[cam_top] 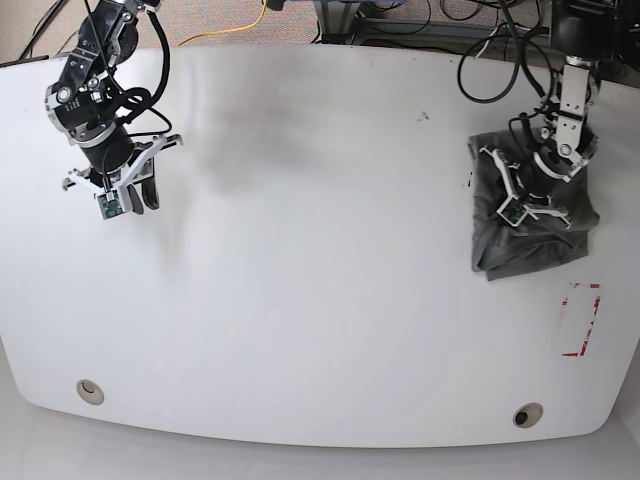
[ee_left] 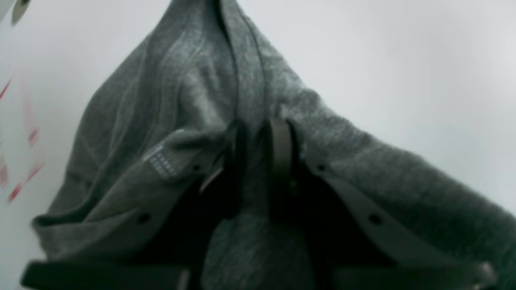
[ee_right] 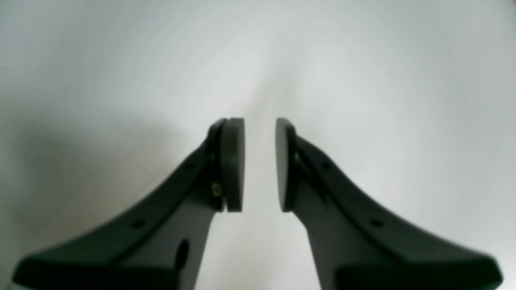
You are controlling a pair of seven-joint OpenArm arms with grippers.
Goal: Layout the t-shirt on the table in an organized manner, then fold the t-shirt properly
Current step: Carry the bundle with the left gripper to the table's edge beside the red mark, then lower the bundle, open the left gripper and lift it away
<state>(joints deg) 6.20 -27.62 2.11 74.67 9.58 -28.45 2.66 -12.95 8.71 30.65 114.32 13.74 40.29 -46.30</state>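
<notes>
T-shirt bunched, hiding most of left gripper.

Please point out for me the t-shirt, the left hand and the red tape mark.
t-shirt [cam_top: 500,255]: base view, bare grey cloth at its lower left.
left hand [ee_left: 258,161]: left wrist view, midway between the fingertips, pinched on the cloth.
red tape mark [cam_top: 581,320]: base view, on its red outline.

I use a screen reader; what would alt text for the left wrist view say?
The left gripper is shut on a bunched fold of the grey t-shirt, whose fabric fills most of the blurred frame. Behind lies the white table, with red tape marks at left.
</notes>
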